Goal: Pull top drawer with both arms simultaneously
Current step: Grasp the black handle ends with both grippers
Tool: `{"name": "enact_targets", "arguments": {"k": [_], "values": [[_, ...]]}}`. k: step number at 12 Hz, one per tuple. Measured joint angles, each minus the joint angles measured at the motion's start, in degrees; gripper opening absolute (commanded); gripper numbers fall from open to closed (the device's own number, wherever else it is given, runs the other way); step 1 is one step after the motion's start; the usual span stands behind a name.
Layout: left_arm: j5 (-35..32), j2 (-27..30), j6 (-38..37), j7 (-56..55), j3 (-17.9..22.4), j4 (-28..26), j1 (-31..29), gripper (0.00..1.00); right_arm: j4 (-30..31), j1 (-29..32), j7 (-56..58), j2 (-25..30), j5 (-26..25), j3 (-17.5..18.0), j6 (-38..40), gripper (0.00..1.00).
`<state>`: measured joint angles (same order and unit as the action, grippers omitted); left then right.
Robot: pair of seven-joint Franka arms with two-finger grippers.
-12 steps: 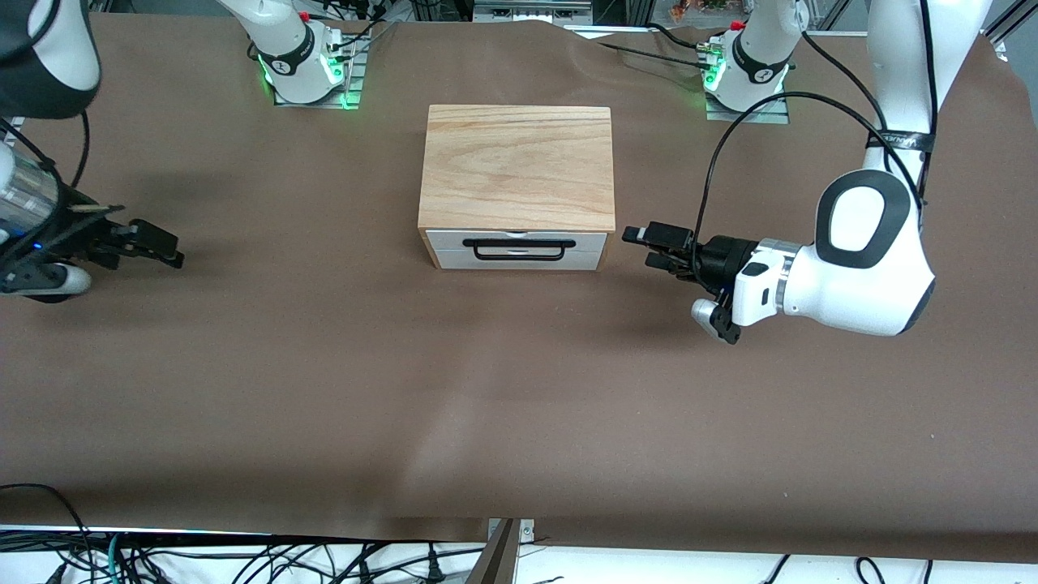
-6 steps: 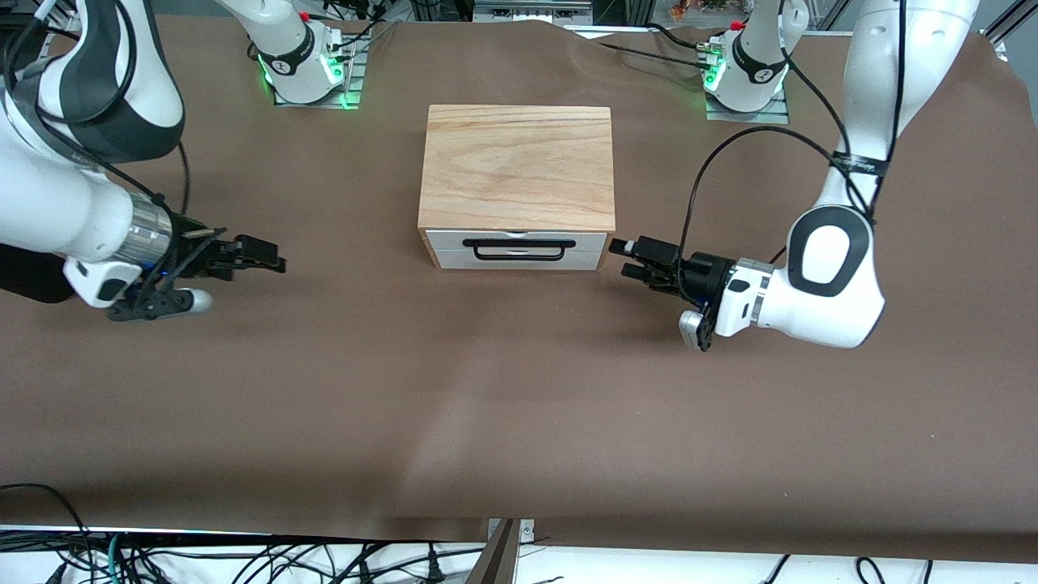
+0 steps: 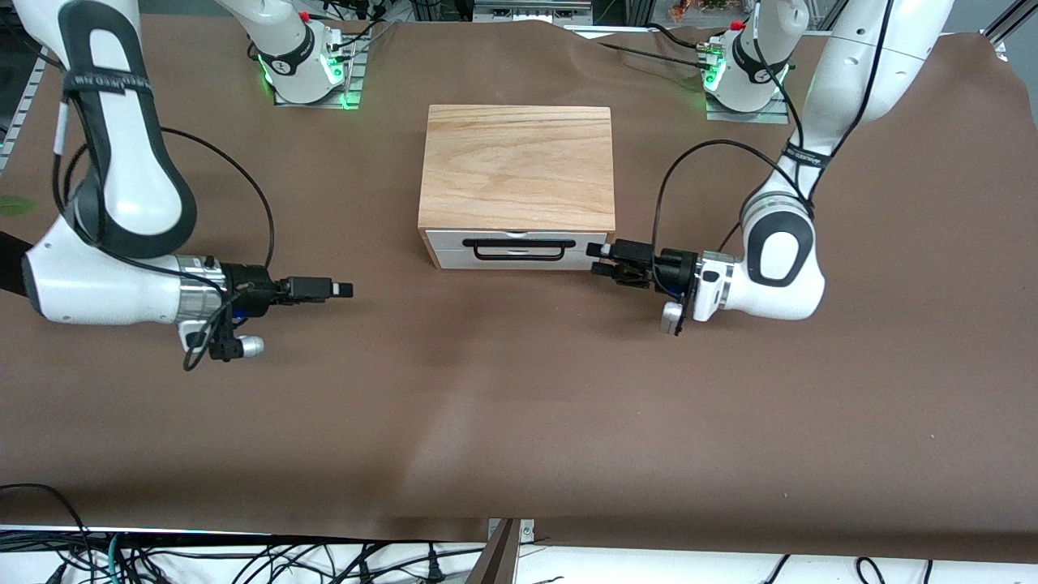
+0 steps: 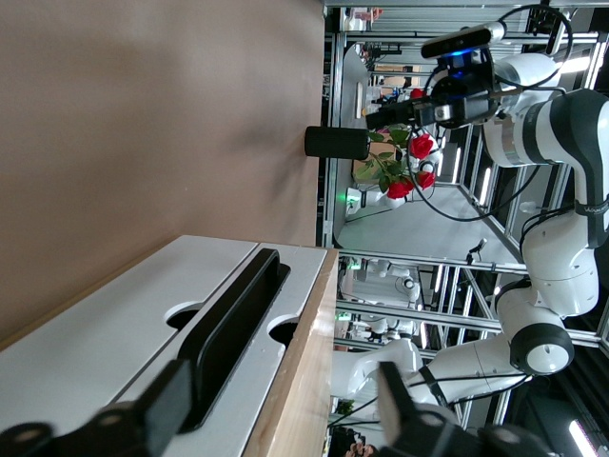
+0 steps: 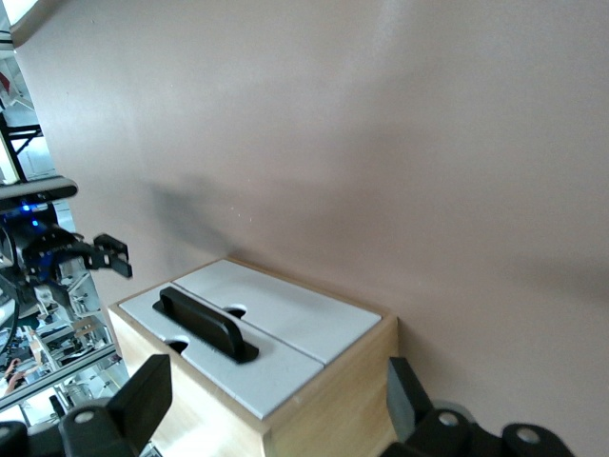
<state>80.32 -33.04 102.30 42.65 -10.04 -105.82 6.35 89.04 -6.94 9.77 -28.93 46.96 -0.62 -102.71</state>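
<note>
A light-wood box [image 3: 517, 166] stands mid-table, its white front toward the front camera. The top drawer [image 3: 444, 238] is shut, and its long black bar handle [image 3: 517, 244] lies across the front. My left gripper [image 3: 598, 259] hovers low at the front corner of the box toward the left arm's end. It is open, and in the left wrist view [image 4: 276, 419] the handle [image 4: 233, 319] shows between its fingers without touching them. My right gripper [image 3: 344, 289] is open [image 5: 276, 400] over bare table toward the right arm's end, well apart from the box [image 5: 333, 400].
A second white panel [image 3: 454, 259] sits under the top drawer. Both arm bases [image 3: 308, 61] [image 3: 750, 69] glow green along the table edge farthest from the front camera. Loose cables [image 3: 243, 560] hang below the nearest edge. Brown cover [image 3: 519, 405] spreads in front of the drawer.
Both arms have swung in toward the box. The left gripper has come up to the drawer front's corner. The right gripper has travelled from the table's edge about halfway to the box.
</note>
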Motion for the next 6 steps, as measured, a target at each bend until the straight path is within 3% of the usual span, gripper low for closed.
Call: {"name": "enact_targets", "arguments": {"k": [4,6], "values": [[-0.47,-2.34,0.98,0.80,-0.33,-0.23,2.48,0.66,0.35,-1.07,11.93,-5.87,17.46,0.28,-0.47,1.00],[-3.85,-3.48,1.25,1.45,-0.18,1.56,2.46,0.63,0.49,-1.87,18.42,-9.53,23.83,0.39,-0.38,1.00]]}}
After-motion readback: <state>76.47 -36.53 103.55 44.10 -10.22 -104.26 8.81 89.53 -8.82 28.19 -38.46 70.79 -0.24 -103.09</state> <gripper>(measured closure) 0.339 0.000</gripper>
